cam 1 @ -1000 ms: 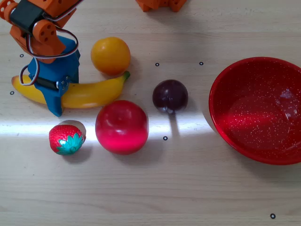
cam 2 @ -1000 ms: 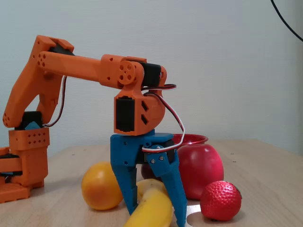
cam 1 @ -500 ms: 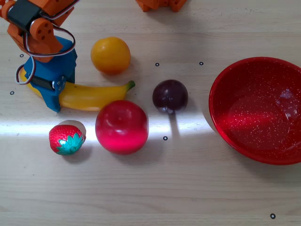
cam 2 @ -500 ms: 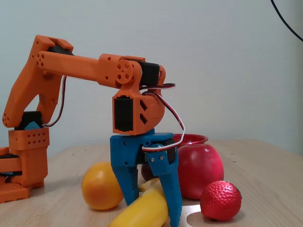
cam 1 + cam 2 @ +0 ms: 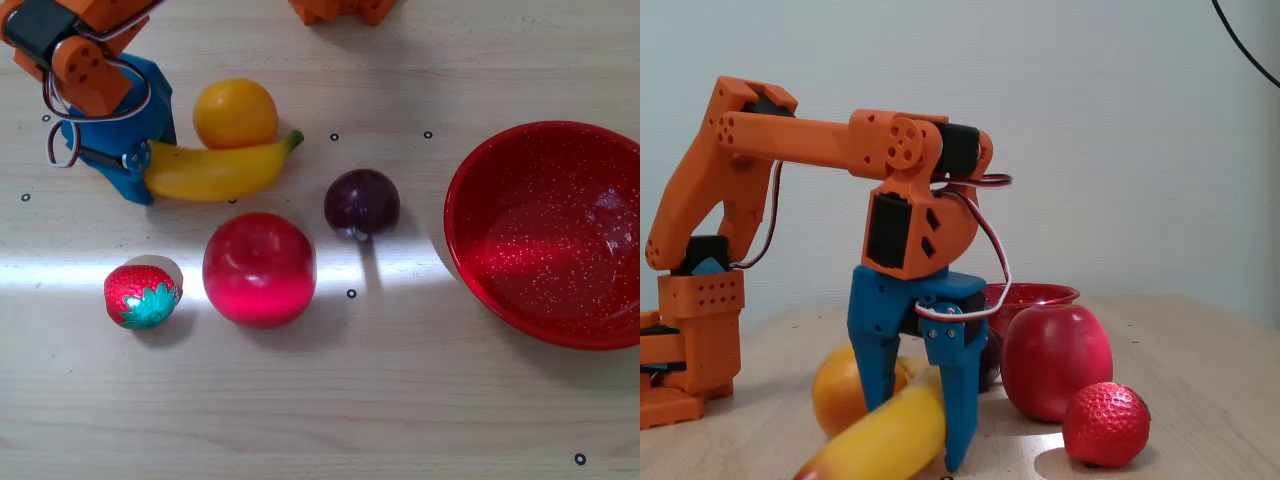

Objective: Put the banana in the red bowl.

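Observation:
The yellow banana lies on the wooden table at the left, green stem tip pointing right. In the fixed view it runs toward the camera. My gripper stands over its middle part, blue fingers down on both sides of it and touching it. The banana rests on the table. The red bowl sits empty at the far right of the overhead view; only its rim shows behind the fruit in the fixed view.
An orange fruit touches the banana's far side. A red apple and a strawberry lie to the side of the banana, and a dark plum lies between the banana and the bowl. The arm's base stands at the left.

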{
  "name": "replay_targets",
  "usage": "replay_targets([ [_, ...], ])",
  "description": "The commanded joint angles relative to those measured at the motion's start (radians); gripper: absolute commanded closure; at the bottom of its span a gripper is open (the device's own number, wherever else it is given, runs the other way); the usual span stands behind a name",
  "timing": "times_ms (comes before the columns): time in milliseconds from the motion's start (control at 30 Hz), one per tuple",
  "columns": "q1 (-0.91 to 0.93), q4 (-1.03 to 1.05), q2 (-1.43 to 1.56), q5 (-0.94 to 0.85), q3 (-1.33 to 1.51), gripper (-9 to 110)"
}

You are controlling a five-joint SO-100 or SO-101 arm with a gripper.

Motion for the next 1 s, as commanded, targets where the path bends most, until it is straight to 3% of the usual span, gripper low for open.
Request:
replay_targets([
  [0,-0.048,0.060,0.107,0.026,-0.130,101],
  [567,0.002,0.253,0.402,0.012,-0.166,101],
  [967,0.253,0.201,0.696,-0.097,-0.055,101],
])
